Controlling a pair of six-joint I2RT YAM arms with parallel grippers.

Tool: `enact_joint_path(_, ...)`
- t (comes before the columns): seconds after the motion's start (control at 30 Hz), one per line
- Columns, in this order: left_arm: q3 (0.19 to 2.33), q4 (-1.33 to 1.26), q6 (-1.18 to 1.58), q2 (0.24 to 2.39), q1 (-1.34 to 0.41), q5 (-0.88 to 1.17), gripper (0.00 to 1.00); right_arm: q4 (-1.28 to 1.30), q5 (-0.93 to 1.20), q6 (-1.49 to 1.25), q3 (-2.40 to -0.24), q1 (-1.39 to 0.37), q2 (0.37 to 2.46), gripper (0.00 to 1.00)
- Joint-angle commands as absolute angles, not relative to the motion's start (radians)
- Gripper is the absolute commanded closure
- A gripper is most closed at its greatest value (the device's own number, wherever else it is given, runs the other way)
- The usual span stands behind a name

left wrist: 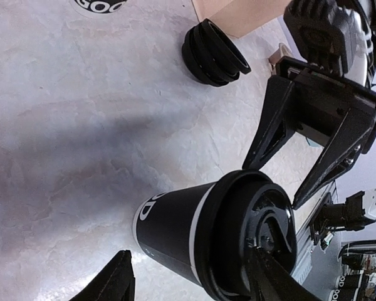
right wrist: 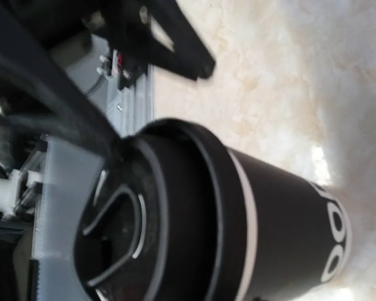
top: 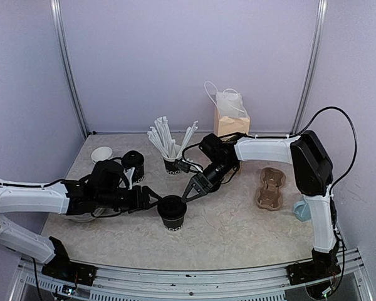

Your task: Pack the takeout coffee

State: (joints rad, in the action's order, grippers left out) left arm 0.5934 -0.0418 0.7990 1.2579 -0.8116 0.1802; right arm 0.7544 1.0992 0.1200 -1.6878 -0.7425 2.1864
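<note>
Takeout coffee (top: 172, 213) stands upright mid-tabletop nr the near edge, left gripper (top: 154, 200) released w/ jaws at lid's left side, prob. to steady, right gripper (top: 189, 193) likewise unclenched, tips at lid (left wrist: 263, 232) rim, prob. seating it.

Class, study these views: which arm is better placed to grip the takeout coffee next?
Left, probably. The left end effector stands open with its fingertips beside the takeout coffee's lid; the right end effector, also open, only points its tips at the lid rim.
</note>
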Motion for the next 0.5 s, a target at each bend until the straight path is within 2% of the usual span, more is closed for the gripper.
enact_joint_path(0.0,0.683,0.073,0.711,1.193,-0.807,0.114,0.37,0.826,0.975,0.221,-1.702,-0.75,2.118,0.52)
enact_joint_path(0.13,0.77,0.134,0.66,1.173,-0.819,0.102,0.33,0.844,0.91,0.253,-1.706,-0.745,2.072,0.45)
enact_joint_path(0.33,0.918,0.244,0.499,1.167,-0.874,-0.019,0.27,0.859,0.863,0.345,-1.69,-0.744,1.998,0.41)
enact_joint_path(0.37,0.944,0.262,0.466,1.167,-0.88,-0.049,0.03,0.859,0.855,0.367,-1.687,-0.743,1.982,0.41)
enact_joint_path(0.47,1.032,0.325,0.412,1.17,-0.875,-0.13,0.01,0.843,0.798,0.413,-1.682,-0.744,1.917,0.41)
